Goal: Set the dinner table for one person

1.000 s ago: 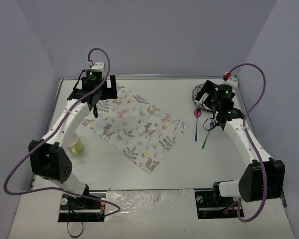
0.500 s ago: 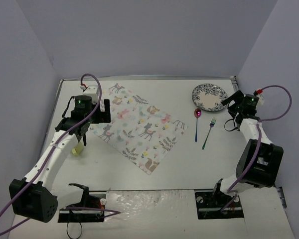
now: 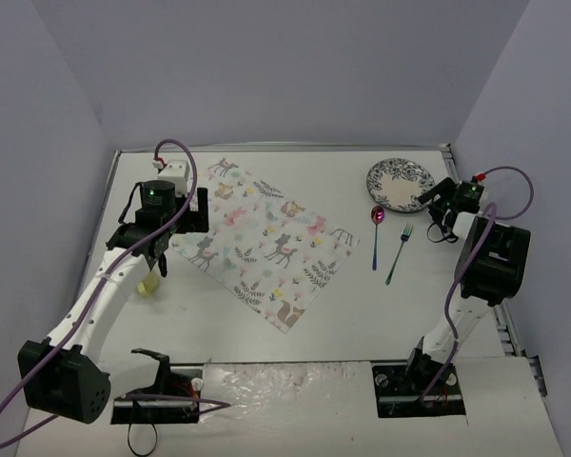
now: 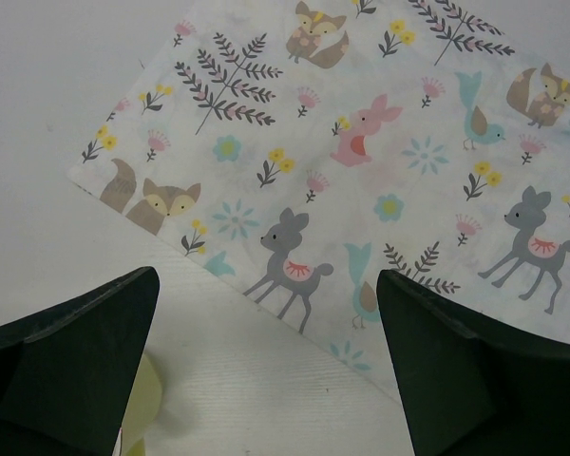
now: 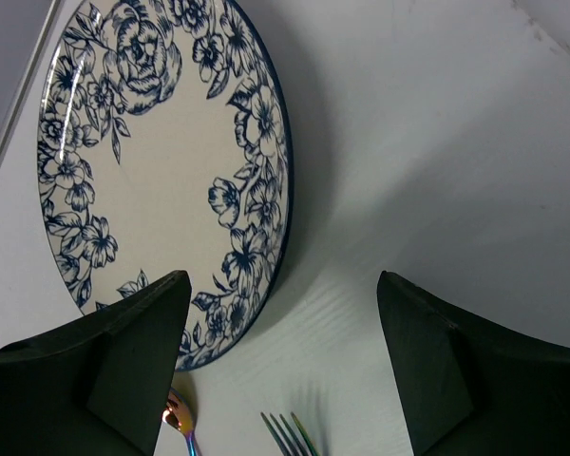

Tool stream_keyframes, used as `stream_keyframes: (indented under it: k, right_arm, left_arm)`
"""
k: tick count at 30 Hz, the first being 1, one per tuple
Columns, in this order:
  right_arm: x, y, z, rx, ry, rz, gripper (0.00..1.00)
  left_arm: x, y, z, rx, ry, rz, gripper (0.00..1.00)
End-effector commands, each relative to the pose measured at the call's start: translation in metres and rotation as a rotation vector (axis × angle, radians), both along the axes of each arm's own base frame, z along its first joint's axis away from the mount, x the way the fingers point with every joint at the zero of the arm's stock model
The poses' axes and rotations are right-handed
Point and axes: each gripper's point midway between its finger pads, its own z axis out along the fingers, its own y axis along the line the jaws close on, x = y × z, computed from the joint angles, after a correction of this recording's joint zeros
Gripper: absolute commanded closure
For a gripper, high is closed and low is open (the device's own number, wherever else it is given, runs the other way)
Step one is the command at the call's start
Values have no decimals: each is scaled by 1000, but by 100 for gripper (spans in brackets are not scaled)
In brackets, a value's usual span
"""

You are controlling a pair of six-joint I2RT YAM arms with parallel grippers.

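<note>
1. Overhead, the right gripper (image 3: 436,205) hangs just beside the floral plate (image 3: 400,181) on the dinner table (image 3: 362,314); my left gripper (image 3: 179,228) is well apart, over the printed cloth (image 3: 266,238).
2. Left wrist: jaws wide apart, empty, cloth corner below.
3. Right wrist: jaws spread, empty; plate lies ahead-left.

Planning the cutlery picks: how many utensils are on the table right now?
2. A pink-bowled spoon lies just nearer than the floral plate. A fork lies right of the spoon, not touching it. The arms could hide others.
</note>
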Motion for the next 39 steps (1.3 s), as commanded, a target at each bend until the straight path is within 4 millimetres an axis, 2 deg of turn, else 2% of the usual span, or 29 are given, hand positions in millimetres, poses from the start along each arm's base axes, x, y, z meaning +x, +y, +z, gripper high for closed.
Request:
stream_keyframes:
  k: [1, 11, 17, 20, 25, 26, 27, 30, 34, 39]
  right_arm:
    - [33, -5, 23, -13, -126, 48, 26]
    - [46, 5, -27, 127, -58, 55, 36]
    - [51, 8, -41, 166, -40, 55, 44]
    - [52, 8, -46, 170, -35, 57, 56]
    - [52, 9, -46, 175, -39, 67, 90]
    - [53, 9, -44, 176, -44, 71, 97]
    - [54, 10, -40, 176, -54, 76, 99]
    - [59, 14, -22, 190, -108, 102, 100]
    - [69, 22, 13, 241, -219, 120, 100]
    - [84, 43, 76, 256, -375, 203, 100]
  left_arm:
    - [13, 6, 29, 14, -94, 22, 3]
    - [13, 6, 30, 16, -98, 21, 3]
    - [13, 9, 30, 23, -99, 30, 3]
    - [13, 9, 29, 24, -96, 29, 3]
    - [13, 8, 27, 23, -92, 26, 3]
    - [13, 8, 27, 23, -91, 26, 3]
    - [13, 8, 27, 23, -91, 25, 3]
    - [13, 7, 27, 20, -90, 23, 3]
    - [14, 7, 25, 17, -86, 23, 3]
    - [14, 7, 26, 17, -89, 23, 3]
